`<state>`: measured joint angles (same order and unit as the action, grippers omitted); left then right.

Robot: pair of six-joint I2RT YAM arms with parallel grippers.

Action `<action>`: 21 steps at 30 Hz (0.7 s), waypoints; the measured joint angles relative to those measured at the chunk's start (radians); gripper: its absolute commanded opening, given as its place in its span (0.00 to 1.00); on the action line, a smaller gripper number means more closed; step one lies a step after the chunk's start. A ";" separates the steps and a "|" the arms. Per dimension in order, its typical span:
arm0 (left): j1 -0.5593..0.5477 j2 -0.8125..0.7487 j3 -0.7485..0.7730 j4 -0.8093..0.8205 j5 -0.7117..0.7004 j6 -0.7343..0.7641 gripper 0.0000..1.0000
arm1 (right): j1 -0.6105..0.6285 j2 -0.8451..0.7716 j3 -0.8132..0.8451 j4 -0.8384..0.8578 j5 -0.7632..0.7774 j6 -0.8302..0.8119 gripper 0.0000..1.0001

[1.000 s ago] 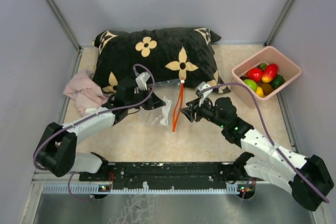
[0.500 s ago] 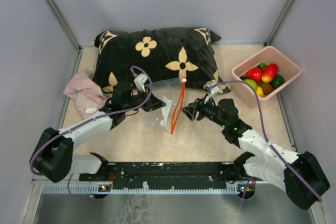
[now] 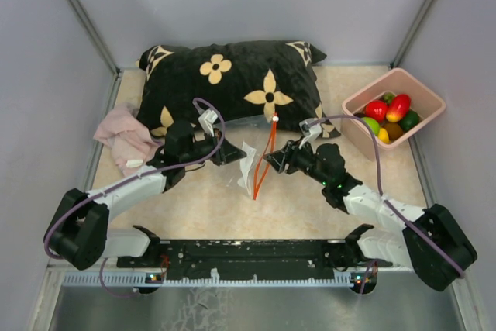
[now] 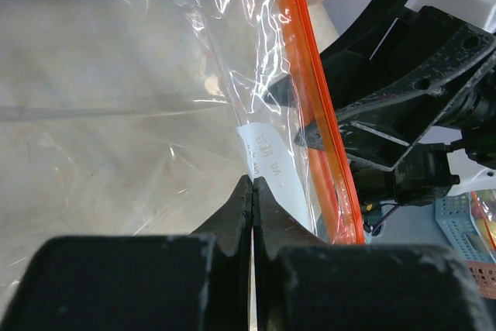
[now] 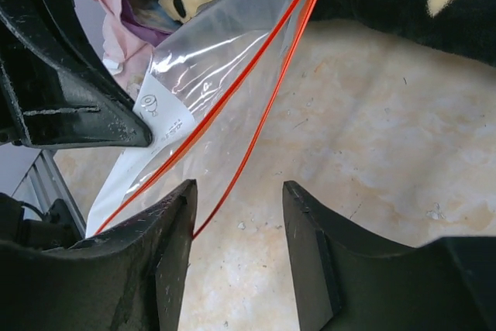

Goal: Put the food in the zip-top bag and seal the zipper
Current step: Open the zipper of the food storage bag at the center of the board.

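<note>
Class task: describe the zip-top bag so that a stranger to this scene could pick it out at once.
Start at the big black flowered pillow at the back of the table. Just in front of its middle is the zip-top bag. It alone is clear and crinkly, with an orange zipper along its mouth.

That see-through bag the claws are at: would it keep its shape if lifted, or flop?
Probably floppy: the bag is creased and wrinkled where the left claw pinches it. Likely very light, since that one pinch seems to hold it up. Its orange zipper looks somewhat stiffer, running fairly straight.
</note>
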<state>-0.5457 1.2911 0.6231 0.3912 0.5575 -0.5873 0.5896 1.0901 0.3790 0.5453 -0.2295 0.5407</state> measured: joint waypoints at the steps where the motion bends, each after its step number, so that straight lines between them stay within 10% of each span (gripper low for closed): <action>1: 0.000 0.000 -0.002 0.006 0.005 -0.002 0.00 | 0.000 0.011 0.000 0.011 -0.001 0.003 0.44; 6: -0.002 0.000 -0.008 0.034 0.024 -0.014 0.01 | -0.003 0.069 0.001 0.054 -0.008 0.010 0.18; 10: -0.003 -0.002 -0.010 0.031 0.021 -0.011 0.20 | -0.004 0.075 0.003 0.050 -0.009 0.003 0.00; 21: -0.022 -0.110 0.027 -0.171 -0.129 0.084 0.57 | 0.085 -0.024 0.182 -0.283 0.160 -0.140 0.00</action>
<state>-0.5674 1.1809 0.6502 0.2203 0.4290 -0.5034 0.6750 1.0660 0.5613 0.2626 -0.0692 0.4011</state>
